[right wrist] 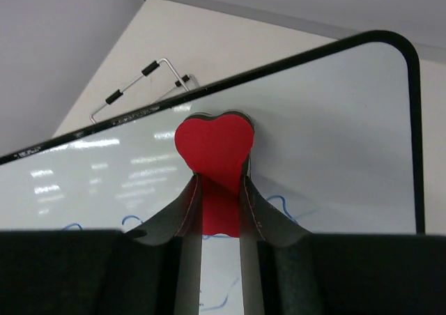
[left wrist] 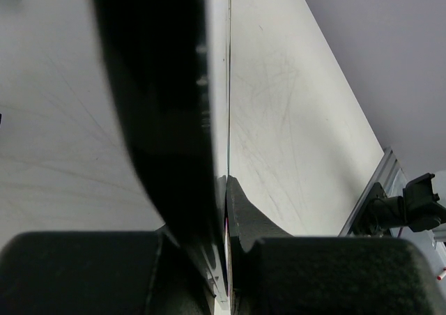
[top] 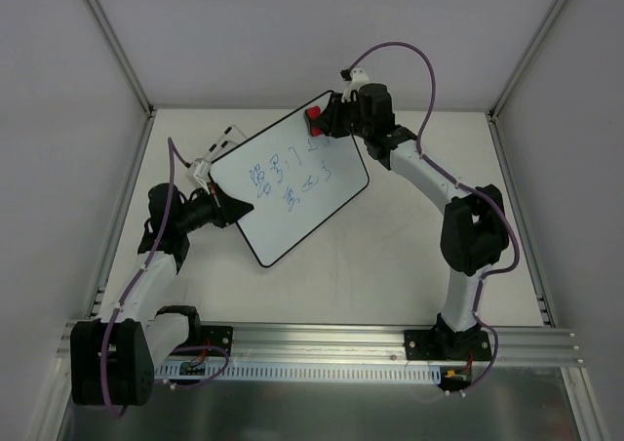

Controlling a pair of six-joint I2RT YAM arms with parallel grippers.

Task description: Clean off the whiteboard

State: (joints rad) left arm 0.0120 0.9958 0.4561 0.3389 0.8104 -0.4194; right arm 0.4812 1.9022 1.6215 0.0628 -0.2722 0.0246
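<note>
The whiteboard lies tilted in the middle of the table, with blue scribbles across its centre. My left gripper is shut on the board's near-left edge; in the left wrist view the board's dark rim runs edge-on between the fingers of that gripper. My right gripper is at the board's far corner, shut on a red heart-shaped eraser. In the right wrist view the eraser rests on the whiteboard just inside its black rim, held by this gripper.
A wire stand foot with black sleeves sticks out behind the board's far-left edge. White walls with metal posts close off the table's sides and back. An aluminium rail runs along the near edge.
</note>
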